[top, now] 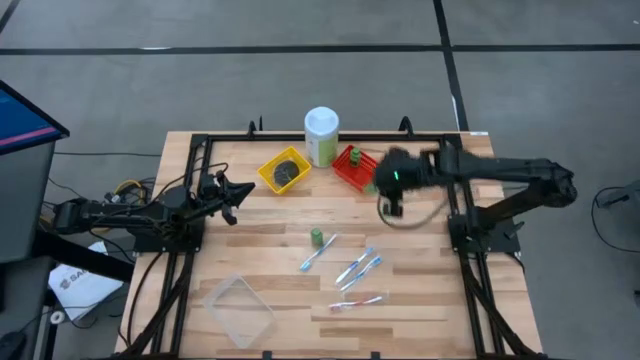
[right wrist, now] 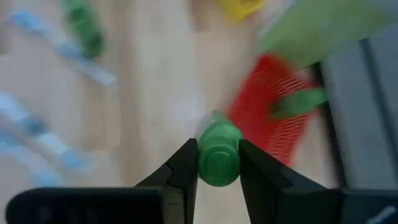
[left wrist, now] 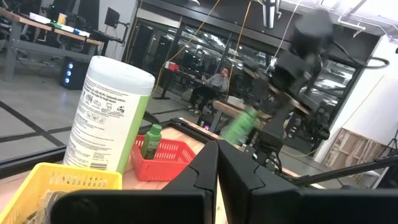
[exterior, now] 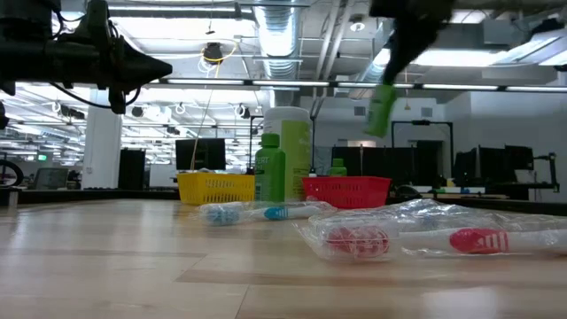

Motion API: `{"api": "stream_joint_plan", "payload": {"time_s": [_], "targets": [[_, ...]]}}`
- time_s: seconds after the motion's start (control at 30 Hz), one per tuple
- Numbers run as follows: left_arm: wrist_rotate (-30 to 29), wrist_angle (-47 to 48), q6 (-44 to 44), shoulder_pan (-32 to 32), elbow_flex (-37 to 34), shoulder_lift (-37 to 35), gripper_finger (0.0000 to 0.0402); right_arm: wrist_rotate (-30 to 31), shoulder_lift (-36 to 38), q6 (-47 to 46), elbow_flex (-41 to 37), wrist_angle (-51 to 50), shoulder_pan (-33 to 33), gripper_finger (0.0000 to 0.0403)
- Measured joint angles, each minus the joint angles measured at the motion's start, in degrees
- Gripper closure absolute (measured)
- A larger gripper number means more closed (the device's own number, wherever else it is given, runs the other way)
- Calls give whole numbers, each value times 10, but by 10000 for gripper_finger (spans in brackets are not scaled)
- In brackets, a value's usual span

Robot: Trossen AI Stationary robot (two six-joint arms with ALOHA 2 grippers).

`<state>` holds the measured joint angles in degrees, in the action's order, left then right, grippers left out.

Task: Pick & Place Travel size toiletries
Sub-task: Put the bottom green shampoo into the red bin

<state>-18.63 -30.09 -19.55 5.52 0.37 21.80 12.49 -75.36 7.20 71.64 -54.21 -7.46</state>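
My right gripper (right wrist: 219,163) is shut on a small green bottle (exterior: 383,108), high above the table beside the red basket (top: 353,166). A second green bottle (left wrist: 151,142) stands in that red basket, and a third (top: 317,237) stands on the wood nearer the middle. Several blue, white and pink toothbrushes (top: 355,268) lie flat on the table; the pink ones (exterior: 478,239) are in clear wrap. A dark round item (top: 288,172) sits in the yellow basket (top: 284,170). My left gripper (left wrist: 217,163) waits shut above the table's left side. My right gripper pinches the green bottle between its two fingers (right wrist: 186,163), one on either side of its round body (right wrist: 219,149). The fingers come from above, pointing down. The bottle is lifted clear and hangs slightly tilted below the fingers (exterior: 383,108).
A tall pale-green canister with a white cap (top: 322,135) stands between the two baskets at the far edge. A clear plastic tray (top: 240,308) lies near the table's near-left corner. Black frame rails (top: 190,250) run along the table's sides.
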Motion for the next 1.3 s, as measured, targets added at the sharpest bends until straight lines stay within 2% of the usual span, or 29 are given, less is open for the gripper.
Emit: {"api": "stream_joint_plan", "payload": {"time_s": [0.2, 0.33, 0.47, 1.3], "targets": [[0, 0, 0, 0, 0, 0, 395, -14, -60, 127, 53, 12, -111, 318], [0, 0, 0, 0, 0, 0, 395, -82, -84, 155, 45, 13, -165, 318], [0, 0, 0, 0, 0, 0, 395, -95, -107, 180, 37, 16, -193, 318], [0, 0, 0, 0, 0, 0, 395, -87, -240, 246, 44, 101, -177, 317]]}}
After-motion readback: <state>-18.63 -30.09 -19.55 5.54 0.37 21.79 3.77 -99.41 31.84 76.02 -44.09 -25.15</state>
